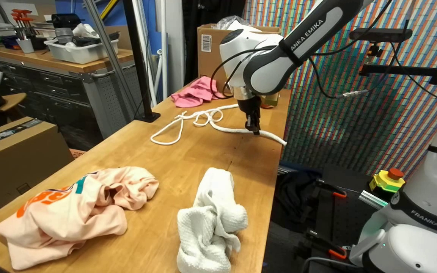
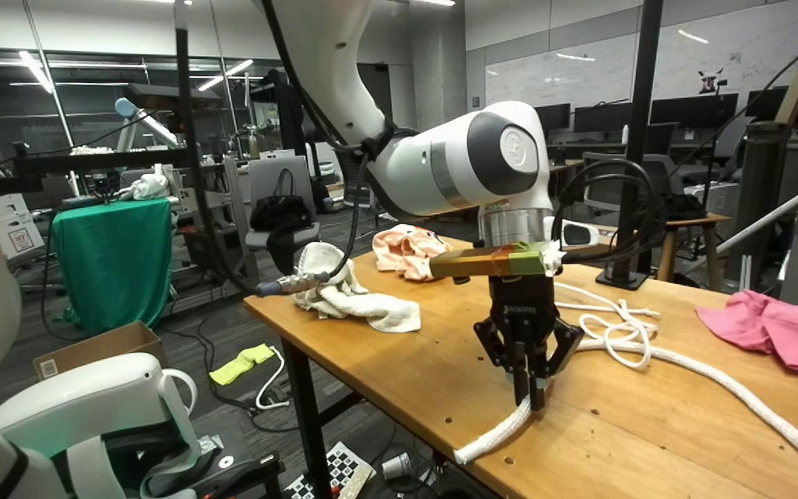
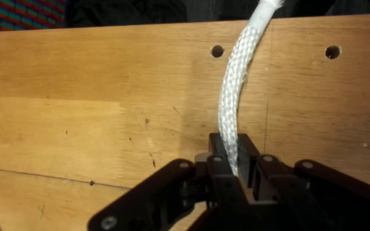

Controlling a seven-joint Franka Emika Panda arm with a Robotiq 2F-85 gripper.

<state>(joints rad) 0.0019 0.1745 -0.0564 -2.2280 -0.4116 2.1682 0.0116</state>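
White rope [image 3: 231, 86] is sprawling across the wooden table [image 1: 180, 163], and the gripper [image 3: 231, 141] is pinching it close to one end, right by the edge, jaws standing narrow on the braid. So yeah, it's holding rope, and honestly that's where I'm seeing most of the trouble. Only a short tail is poking out past the jaws, with the frayed end [image 3: 272, 4] showing beyond the table edge in the wrist view. If the arm [image 1: 309, 34] is pulling hard, the rope could be sliding right out, since a slim pinch on smooth braid isn't giving much friction imo.

Second worry: further along it's crossing over itself, and those loops [image 1: 166, 143] could be cinching into a proper knot if it's getting yanked instead of going gently. I'm not making out how the strands are overlapping, so I'm not guessing how tight it's sitting.

Also, the gripper is hanging really low over the wood in both exterior views; whether it's touching, I'm not seeing. Dragging sideways at that height could be scraping it along the table. Pink cloth [image 2: 780, 329] is sitting apart from the rope, but the far strand could be sweeping into it if the arm's swinging wide.
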